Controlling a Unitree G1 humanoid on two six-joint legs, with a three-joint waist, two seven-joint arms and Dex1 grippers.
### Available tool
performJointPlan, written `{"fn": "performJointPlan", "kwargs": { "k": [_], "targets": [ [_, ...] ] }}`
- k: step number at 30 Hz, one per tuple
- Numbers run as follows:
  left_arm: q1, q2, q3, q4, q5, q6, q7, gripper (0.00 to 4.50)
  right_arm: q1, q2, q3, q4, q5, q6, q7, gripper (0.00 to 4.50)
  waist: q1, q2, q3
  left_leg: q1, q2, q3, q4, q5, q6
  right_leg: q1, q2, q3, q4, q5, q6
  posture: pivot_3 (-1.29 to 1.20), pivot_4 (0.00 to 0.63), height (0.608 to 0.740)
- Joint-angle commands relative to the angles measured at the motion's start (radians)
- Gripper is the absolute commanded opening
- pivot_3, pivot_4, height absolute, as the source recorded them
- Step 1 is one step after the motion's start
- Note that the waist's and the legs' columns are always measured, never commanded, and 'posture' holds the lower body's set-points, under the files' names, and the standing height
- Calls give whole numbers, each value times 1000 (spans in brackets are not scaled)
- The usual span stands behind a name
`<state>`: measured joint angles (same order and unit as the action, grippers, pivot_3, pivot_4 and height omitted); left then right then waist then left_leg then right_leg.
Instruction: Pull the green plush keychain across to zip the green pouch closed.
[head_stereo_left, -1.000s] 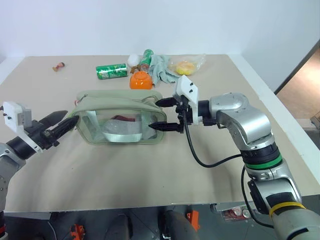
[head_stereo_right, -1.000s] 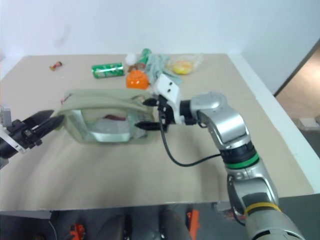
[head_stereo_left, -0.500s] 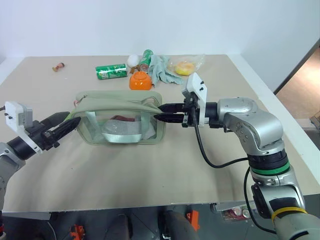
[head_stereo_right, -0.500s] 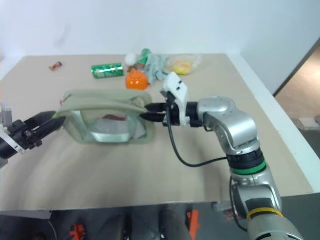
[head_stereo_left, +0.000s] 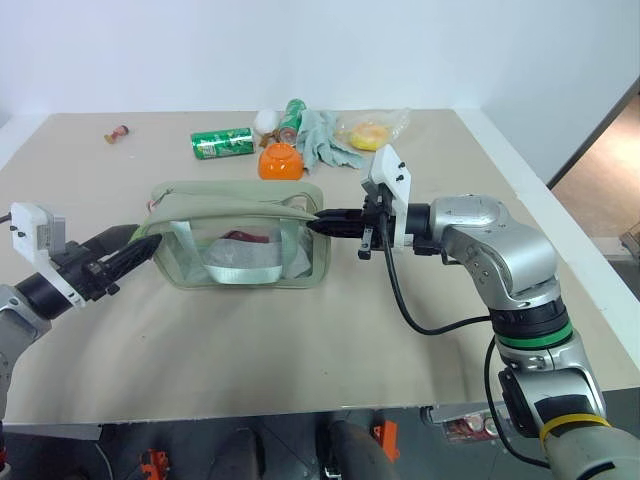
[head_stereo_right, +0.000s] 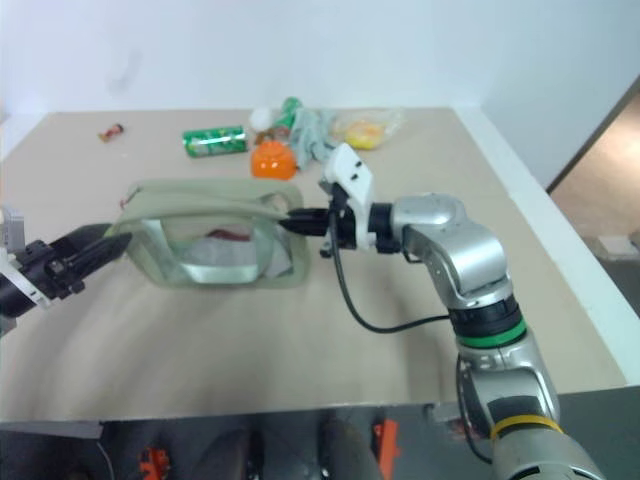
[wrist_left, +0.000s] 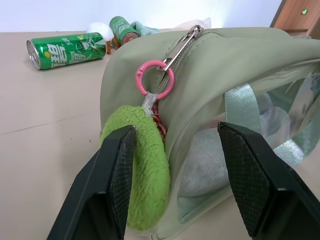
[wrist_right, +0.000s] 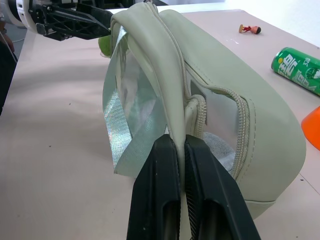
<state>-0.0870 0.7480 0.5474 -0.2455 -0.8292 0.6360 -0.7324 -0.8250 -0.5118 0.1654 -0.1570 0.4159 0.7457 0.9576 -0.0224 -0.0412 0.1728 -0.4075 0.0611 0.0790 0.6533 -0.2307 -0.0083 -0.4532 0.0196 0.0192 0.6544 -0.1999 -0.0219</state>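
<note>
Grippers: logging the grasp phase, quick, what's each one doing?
Left gripper: open, fingers straddling the green plush keychain.
Right gripper: shut on the green pouch's top fabric edge.

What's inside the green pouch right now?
Through the green pouch's clear panel: a dark red item and pale folded fabric. The fabric walls hide the rest.
</note>
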Motion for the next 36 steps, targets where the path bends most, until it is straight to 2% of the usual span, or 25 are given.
{"fn": "performJointPlan", "kwargs": {
  "k": [1, 4, 7, 16, 31, 32, 33, 36],
  "targets": [
    [-5, 10, 68, 5, -40, 16, 22, 2724, -1, -16, 2, -22, -7, -28, 11, 22, 0, 0, 0, 0, 0, 0, 0, 0, 0, 0, 0, 0, 0, 0, 0, 0, 150, 740],
    [16, 22, 99, -9, -83, 46, 11, 2724, 3, -24, 2, -25, -8, -29, 13, 22, 0, 0, 0, 0, 0, 0, 0, 0, 0, 0, 0, 0, 0, 0, 0, 0, 150, 740],
    [51, 38, 124, 12, -48, 32, 11, 2724, 10, -31, 0, -32, -7, -27, 14, 22, 0, 0, 0, 0, 0, 0, 0, 0, 0, 0, 0, 0, 0, 0, 0, 0, 150, 740],
    [19, 31, 49, 20, 22, -19, -6, 2724, 8, -39, 6, -21, -18, -42, 20, 22, 1, 0, 0, 0, 0, 0, 1, 0, 0, 0, 0, 0, 1, 0, 0, 0, 150, 740],
    [2, 22, 3, 76, 122, -101, -20, 2724, 4, -40, 12, -10, -30, -55, 17, 22, 1, 0, 0, 1, 0, 0, 1, 0, 0, 0, 0, 0, 2, 0, 0, 0, 150, 740],
    [-2, 20, 4, 80, 128, -109, -20, 2194, 4, -39, 13, -9, -31, -56, 18, 0, 1, 0, 0, 1, 0, 0, 1, 0, 0, 0, 0, 0, 2, 0, 0, 0, 150, 740],
    [-5, 20, 4, 85, 134, -116, -19, 2018, 5, -39, 13, -9, -32, -57, 18, 0, 1, 0, 0, 1, 0, 0, 1, 0, 0, 0, 0, 0, 2, 0, 0, 0, 150, 740],
    [-15, 19, 7, 100, 149, -135, -17, 891, 2, -38, 15, -2, -35, -61, 20, 0, 1, 0, 0, 1, 0, 1, 1, 0, 0, 0, 0, 0, 2, 0, 0, 0, 150, 740]
  ]
}}
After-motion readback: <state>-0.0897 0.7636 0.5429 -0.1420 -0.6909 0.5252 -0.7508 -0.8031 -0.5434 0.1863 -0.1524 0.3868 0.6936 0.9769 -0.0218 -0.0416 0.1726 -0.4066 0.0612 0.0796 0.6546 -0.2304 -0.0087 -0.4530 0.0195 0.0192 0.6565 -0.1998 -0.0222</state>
